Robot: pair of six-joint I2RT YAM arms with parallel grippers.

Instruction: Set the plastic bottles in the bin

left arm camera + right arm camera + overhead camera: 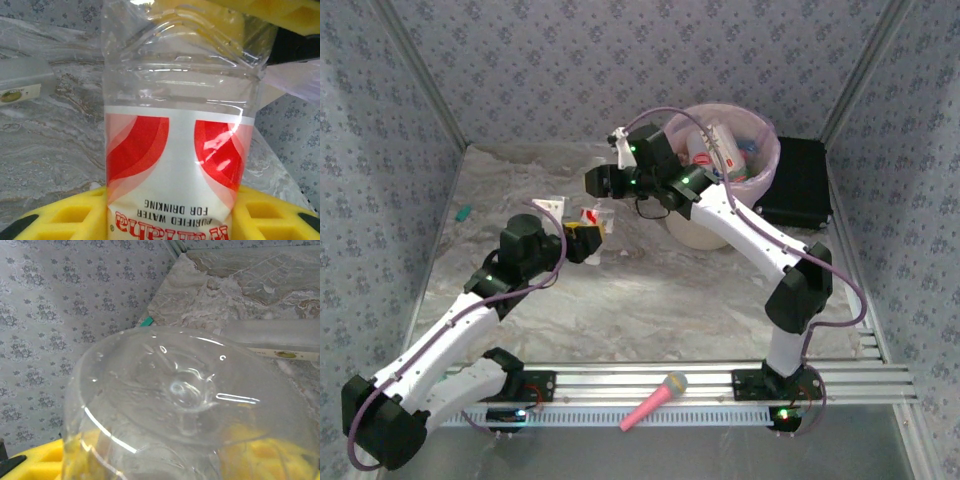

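We judge a handover at 11 o'clock: left gripper [586,238] clamps the red-labelled bottle [595,215], right gripper [604,195] straddles its base, closure unclear, because the bin [771,150] at 1 o'clock lies nearer the right arm [760,240]

This is a robot test booth in a lab, not a home. Behind the bin [698,232] and to either side of it stand panels of grey floral wallpaper [570,70], joined by bare metal corner posts [423,75]. The bin stands on a marble-print tabletop [650,300]. In front of the bin, a slotted aluminium rail [720,381] carries the left arm [450,340] and the right arm [760,240].
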